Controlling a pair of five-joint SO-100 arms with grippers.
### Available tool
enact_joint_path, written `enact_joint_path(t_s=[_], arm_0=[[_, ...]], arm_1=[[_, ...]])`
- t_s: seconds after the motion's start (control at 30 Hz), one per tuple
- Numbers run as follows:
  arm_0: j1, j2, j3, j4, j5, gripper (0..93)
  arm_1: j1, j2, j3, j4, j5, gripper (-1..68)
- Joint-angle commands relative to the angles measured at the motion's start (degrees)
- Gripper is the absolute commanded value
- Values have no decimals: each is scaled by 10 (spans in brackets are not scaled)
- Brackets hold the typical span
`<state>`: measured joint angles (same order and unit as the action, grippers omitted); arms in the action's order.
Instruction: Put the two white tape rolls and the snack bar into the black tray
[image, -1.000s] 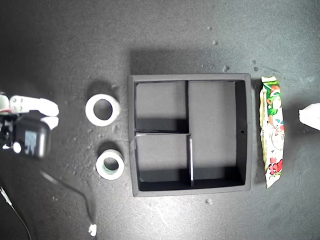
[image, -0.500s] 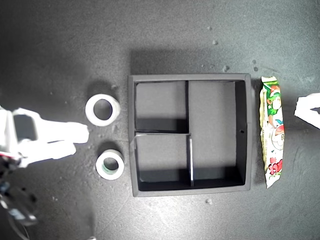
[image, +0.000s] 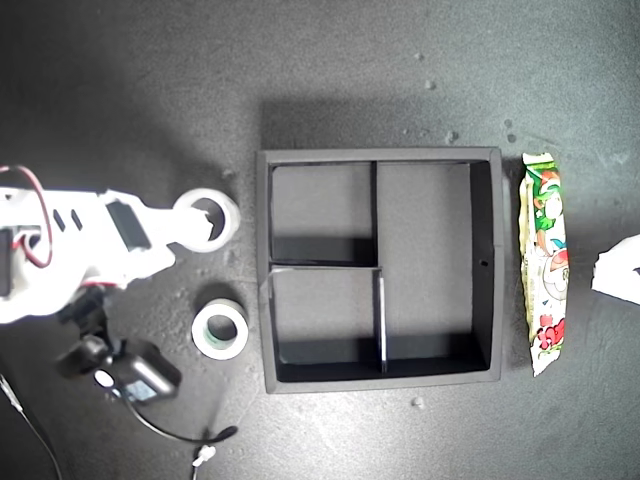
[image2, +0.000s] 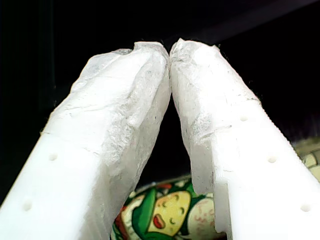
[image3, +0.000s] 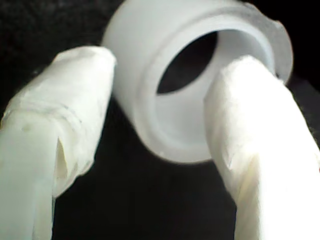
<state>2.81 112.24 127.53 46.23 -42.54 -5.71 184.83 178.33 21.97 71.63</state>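
Observation:
The wide plain white tape roll lies just off the black tray toward the exterior view's left. My second gripper is open at this roll. In the second wrist view one finger sits in the hole of the roll and the other finger is outside its wall. The smaller roll with a greenish core lies below it, untouched. The snack bar lies along the tray's right side in the exterior view. My first gripper is shut and holds nothing, its tips meeting above the bar.
The tray's three compartments hold nothing. A black camera module with a thin cable hangs under the second arm at the exterior view's lower left. Small pale specks dot the dark tabletop.
The second arm has swung in from the exterior view's left edge to the wide roll, and its fingers now straddle the roll's wall. The first gripper shifted slightly at the right edge.

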Motion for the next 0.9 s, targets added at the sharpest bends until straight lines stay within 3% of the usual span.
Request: enact_joint_path(t_s=[0.0, 0.2, 0.53, 0.73, 0.87], arm_0=[[-12, -43, -58, 14, 8, 137], [-4, -71, -72, 23, -7, 113], [-6, -187, -107, 1, -18, 123], [-33, -171, -142, 25, -28, 26], [-47, -123, -211, 102, -21, 2]], arm_1=[[8, 4, 6, -5, -367, -5], [60, 4, 6, 10, -315, -5], [83, 4, 5, 4, -335, -3], [83, -3, -47, 19, -388, 2], [69, -6, -127, 89, -422, 21]])
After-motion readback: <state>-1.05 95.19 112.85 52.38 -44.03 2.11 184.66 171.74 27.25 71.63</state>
